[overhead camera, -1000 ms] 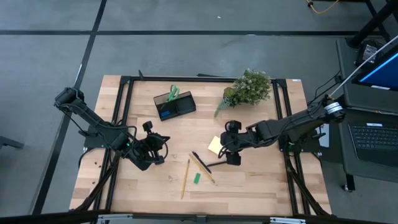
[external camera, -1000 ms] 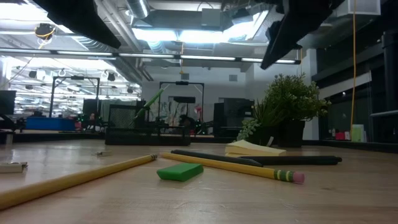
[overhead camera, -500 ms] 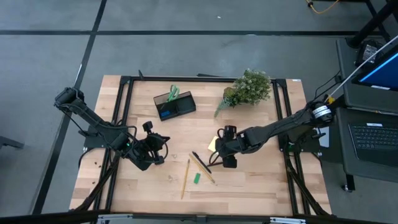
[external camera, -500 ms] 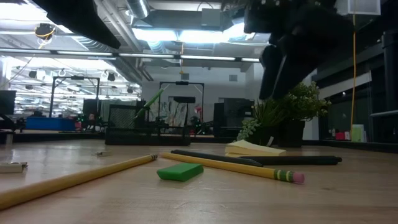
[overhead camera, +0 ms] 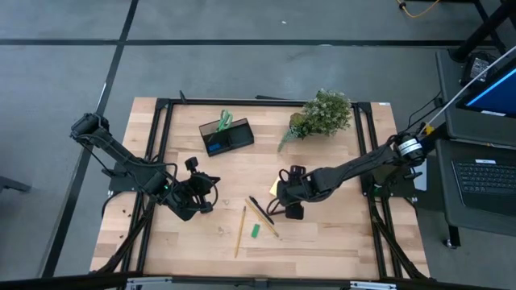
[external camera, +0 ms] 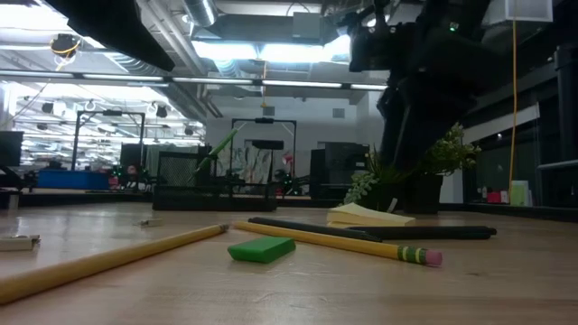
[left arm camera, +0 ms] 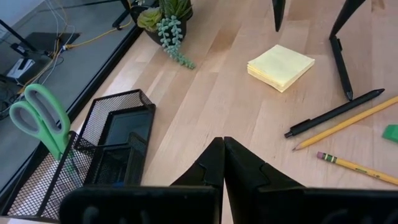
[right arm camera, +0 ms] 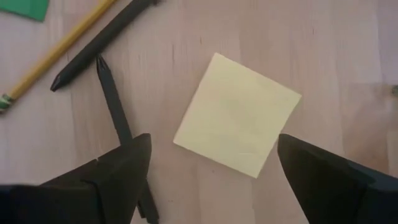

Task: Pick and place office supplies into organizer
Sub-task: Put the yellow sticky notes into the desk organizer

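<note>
**Right hand poised over the sticky-note pad**

You had the right hand [overhead camera: 284, 194] spread wide and pointing straight down at the tabletop [overhead camera: 322, 242], and the reason looked plain: its two fingers [right arm camera: 109, 171] stood either side of the pale yellow sticky-note pad [right arm camera: 237, 114], so a straight descent would likely have bracketed it. In the wrist view the pad sat between the fingers, apart from both, with one black pen [right arm camera: 118, 118] running close by one finger; I judged that pen the likeliest thing to snag.

From above, the pad [overhead camera: 276, 185] lay just to the left of the hand, mostly hidden beneath it. The second pen, the yellow pencils [overhead camera: 240, 231] and the small green block [overhead camera: 255, 231] lay toward 7 and 8 o'clock, near but apart.

The organizer [overhead camera: 226, 136] sat well away at 10 o'clock, with the green-handled scissors [left arm camera: 40, 118] standing in its mesh part.

Your left hand [overhead camera: 196, 193] waited at 9 o'clock, fingers pressed together and holding nothing.
</note>
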Controlling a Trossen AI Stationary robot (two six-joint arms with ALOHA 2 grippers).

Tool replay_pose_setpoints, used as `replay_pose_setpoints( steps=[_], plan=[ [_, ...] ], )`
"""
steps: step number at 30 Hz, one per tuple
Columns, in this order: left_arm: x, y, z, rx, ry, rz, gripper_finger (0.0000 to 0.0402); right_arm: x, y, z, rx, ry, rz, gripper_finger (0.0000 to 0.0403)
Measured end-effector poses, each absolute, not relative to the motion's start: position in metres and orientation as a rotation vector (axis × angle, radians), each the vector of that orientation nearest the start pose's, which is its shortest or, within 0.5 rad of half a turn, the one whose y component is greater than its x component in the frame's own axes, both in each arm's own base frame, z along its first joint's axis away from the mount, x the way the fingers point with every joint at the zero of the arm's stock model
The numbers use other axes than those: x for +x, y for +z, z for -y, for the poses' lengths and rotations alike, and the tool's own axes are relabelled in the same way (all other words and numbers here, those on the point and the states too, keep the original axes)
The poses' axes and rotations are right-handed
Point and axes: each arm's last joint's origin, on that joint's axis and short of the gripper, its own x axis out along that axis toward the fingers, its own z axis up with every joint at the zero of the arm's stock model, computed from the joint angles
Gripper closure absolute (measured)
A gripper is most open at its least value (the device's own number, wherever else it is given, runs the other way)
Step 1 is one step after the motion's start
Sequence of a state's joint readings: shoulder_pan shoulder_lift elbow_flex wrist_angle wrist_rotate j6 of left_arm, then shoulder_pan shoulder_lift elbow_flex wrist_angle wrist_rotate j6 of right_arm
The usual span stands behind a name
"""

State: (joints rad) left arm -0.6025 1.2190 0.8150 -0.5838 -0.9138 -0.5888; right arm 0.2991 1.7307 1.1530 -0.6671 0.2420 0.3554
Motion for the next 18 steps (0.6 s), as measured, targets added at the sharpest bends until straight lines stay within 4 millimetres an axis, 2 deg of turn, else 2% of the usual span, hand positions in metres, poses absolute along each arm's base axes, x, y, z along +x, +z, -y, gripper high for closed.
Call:
replay_pose_setpoints(
  steps=[5,13,18],
  plan=[
    [0.198,0.239,0.109,0.121,0.471,-0.595,0.04,0.321,0.185,-0.081,0.101,-0.229,-1.206,0.0054],
    [0.198,0.238,0.109,0.113,0.45,-0.614,0.04,0.332,0.165,-0.058,0.241,-0.269,-1.282,0.0054],
    [0.198,0.238,0.109,0.108,0.44,-0.621,0.0399,0.335,0.16,-0.048,0.255,-0.283,-1.295,0.0054]
  ],
)
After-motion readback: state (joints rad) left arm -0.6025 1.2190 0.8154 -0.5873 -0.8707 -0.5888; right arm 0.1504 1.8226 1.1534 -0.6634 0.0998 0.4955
